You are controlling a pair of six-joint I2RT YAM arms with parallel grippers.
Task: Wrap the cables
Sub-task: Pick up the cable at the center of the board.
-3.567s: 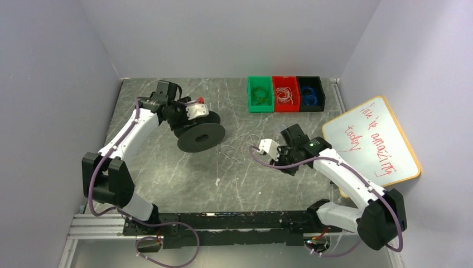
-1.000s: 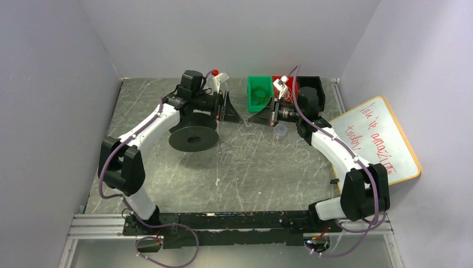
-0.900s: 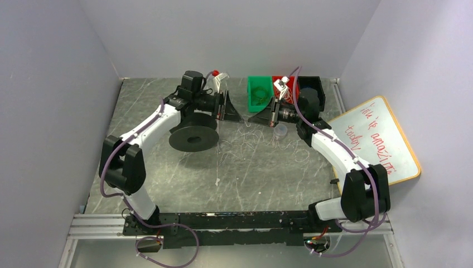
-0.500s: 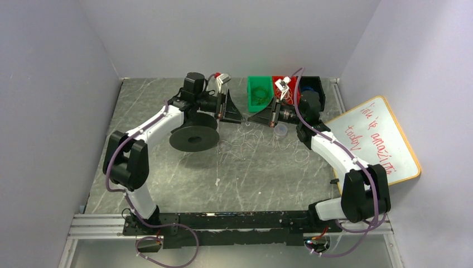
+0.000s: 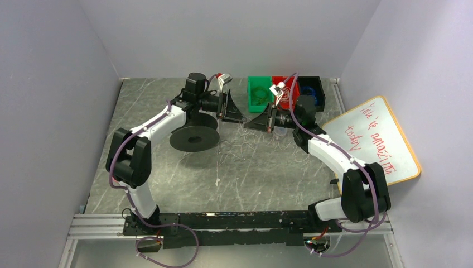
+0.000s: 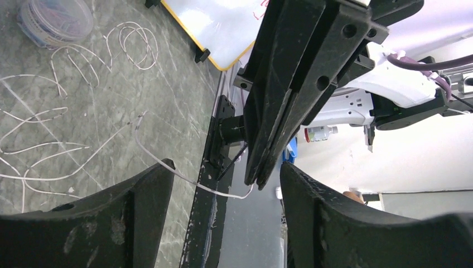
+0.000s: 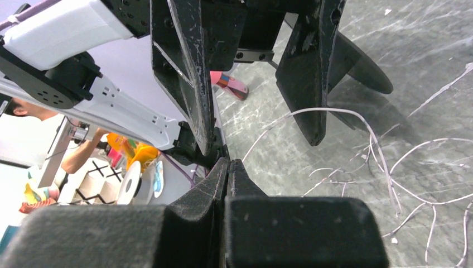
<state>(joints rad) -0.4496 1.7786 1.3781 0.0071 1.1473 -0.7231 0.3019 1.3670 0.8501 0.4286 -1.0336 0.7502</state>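
The cables are thin whitish wire; one strand (image 6: 184,177) runs up from the loose curls on the table (image 5: 240,146) to my right gripper (image 7: 228,162), which is shut on its end. A short tip of wire sticks out past the shut fingertips. My left gripper (image 6: 226,178) faces it head-on and stands open, its two fingers either side of the right fingertips and the strand, touching neither. From above, the left gripper (image 5: 237,114) and right gripper (image 5: 249,125) meet tip to tip at the back middle of the table. The strand (image 7: 334,111) arcs past a left finger.
A big black spool (image 5: 193,138) stands on its rim under the left forearm. Green (image 5: 258,95), red (image 5: 285,92) and black (image 5: 313,89) bins line the back edge. A whiteboard (image 5: 372,142) leans at the right. A small clear tub (image 6: 54,19) sits among the curls.
The right gripper has shifted left and forward, bringing the wire end between the left fingers. The left jaws have widened a little. The spool has stayed put.
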